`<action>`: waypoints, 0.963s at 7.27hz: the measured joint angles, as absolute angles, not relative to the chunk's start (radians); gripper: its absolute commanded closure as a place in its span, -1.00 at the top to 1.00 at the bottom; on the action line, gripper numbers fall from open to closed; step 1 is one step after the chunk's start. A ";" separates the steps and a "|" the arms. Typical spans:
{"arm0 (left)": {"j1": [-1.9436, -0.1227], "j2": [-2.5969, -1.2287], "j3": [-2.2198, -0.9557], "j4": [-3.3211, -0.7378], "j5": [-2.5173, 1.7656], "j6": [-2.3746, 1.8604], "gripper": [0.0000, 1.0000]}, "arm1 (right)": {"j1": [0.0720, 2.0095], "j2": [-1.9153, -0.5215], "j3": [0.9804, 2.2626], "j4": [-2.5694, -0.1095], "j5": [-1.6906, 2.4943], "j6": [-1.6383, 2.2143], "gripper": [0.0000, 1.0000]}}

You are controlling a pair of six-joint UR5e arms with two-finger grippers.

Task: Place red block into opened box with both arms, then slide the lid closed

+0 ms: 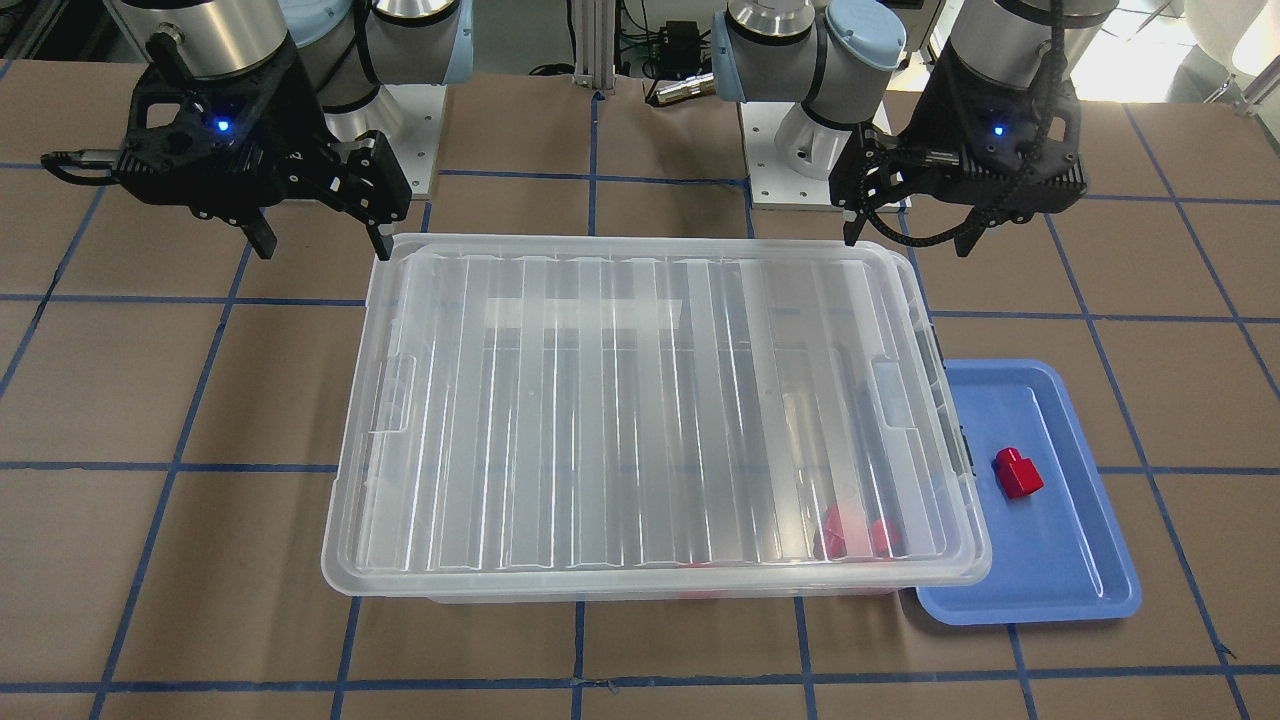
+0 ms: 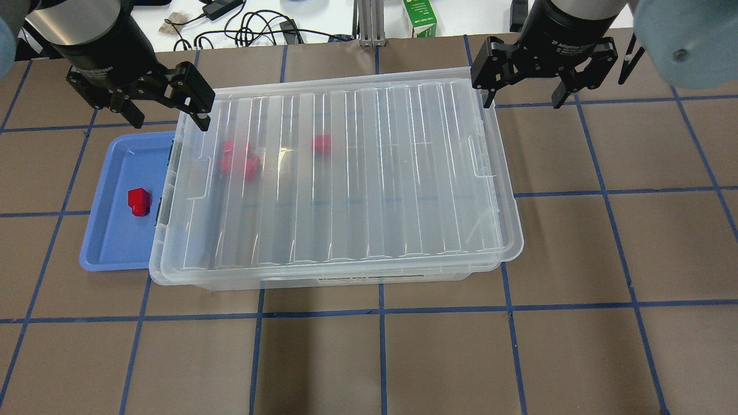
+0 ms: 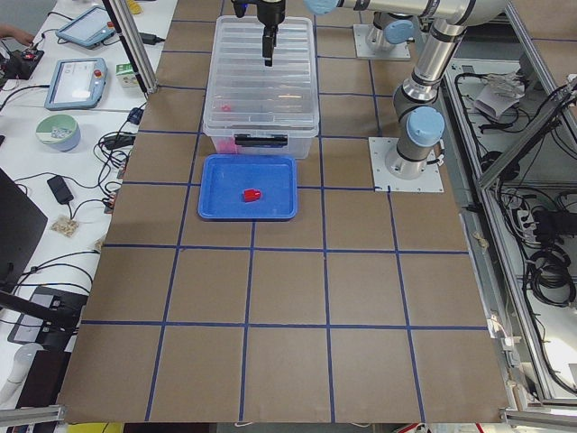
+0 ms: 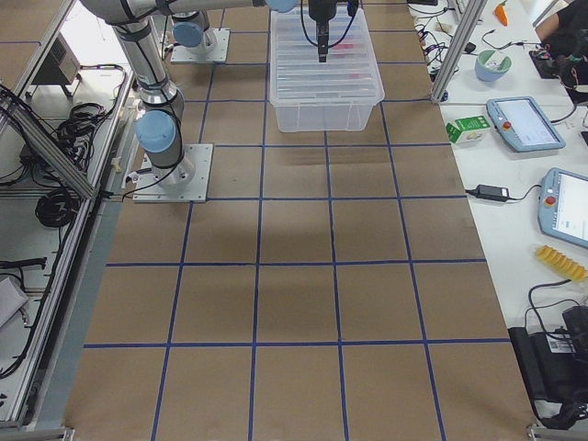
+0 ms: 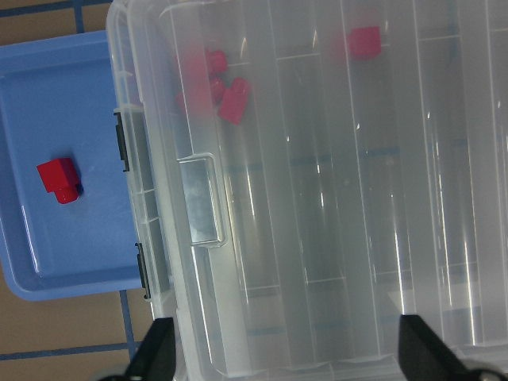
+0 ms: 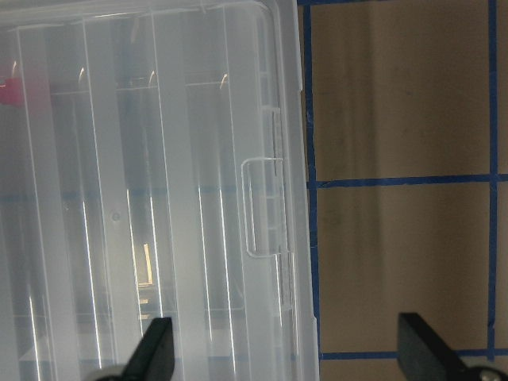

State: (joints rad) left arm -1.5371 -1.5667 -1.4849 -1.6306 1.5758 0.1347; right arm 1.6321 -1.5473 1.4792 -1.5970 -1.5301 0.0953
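Lid [image 2: 357, 173] askew on box [image 2: 346, 280], tray [image 2: 115, 245] beside

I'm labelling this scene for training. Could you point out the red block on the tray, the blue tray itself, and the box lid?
red block [image 2: 138, 202]: overhead exterior view, on its top face.
blue tray [image 2: 115, 242]: overhead exterior view, on its bare floor.
lid [image 2: 357, 173]: overhead exterior view, mid-way across its ribbed top.

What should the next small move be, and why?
Probably lower the left gripper and right gripper to the lid's ends to slide it open. Both hover open and empty above it. The lid sits slightly skewed and covers the box, while one block lies on the tray.
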 measured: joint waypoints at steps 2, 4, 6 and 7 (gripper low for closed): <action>-1.537 -1.567 -1.485 -1.631 1.574 0.135 1.00 | 1.632 -1.544 1.476 -1.600 -1.528 0.095 1.00; -1.537 -1.567 -1.485 -1.631 1.573 0.135 1.00 | 1.625 -1.543 1.476 -1.603 -1.528 0.095 1.00; -1.537 -1.565 -1.485 -1.631 1.574 0.135 1.00 | 1.606 -1.540 1.482 -1.609 -1.526 0.073 1.00; -1.536 -1.561 -1.485 -1.630 1.574 0.136 1.00 | 1.595 -1.536 1.497 -1.612 -1.523 0.061 1.00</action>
State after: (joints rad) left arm -1.5356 -1.5610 -1.4854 -1.6303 1.5735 0.1365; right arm 1.5951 -1.5355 1.4965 -1.6116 -1.5230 0.0609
